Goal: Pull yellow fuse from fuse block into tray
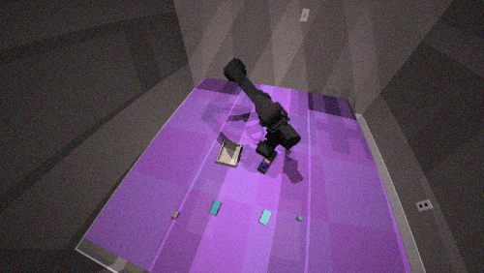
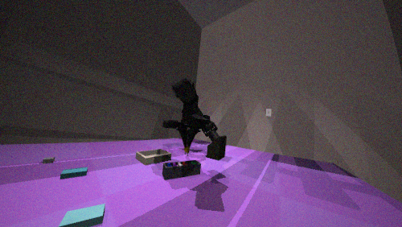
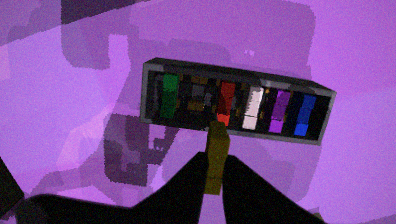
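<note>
My gripper (image 3: 214, 162) (image 2: 186, 149) is shut on the yellow fuse (image 3: 217, 150) (image 2: 186, 151), which hangs from the fingertips in the air, clear above the fuse block. The fuse block (image 3: 145, 95) (image 2: 181, 172) (image 1: 261, 170) is dark and long. In the wrist view it holds a green, a red, a white, a purple and a blue fuse, with an empty slot between green and red. The beige tray (image 1: 226, 164) (image 2: 153, 161) stands to the left of the block in the top and exterior views and is empty. In the top view the arm hides the fingertips.
Two flat teal blocks (image 1: 215, 207) (image 1: 265, 217) (image 2: 74, 173) (image 2: 83, 216) lie on the purple table. A small grey block (image 1: 175, 214) (image 2: 48, 160) and a tiny teal piece (image 1: 299, 218) lie there too. In the top view all of them are nearer the bottom edge than the tray and block.
</note>
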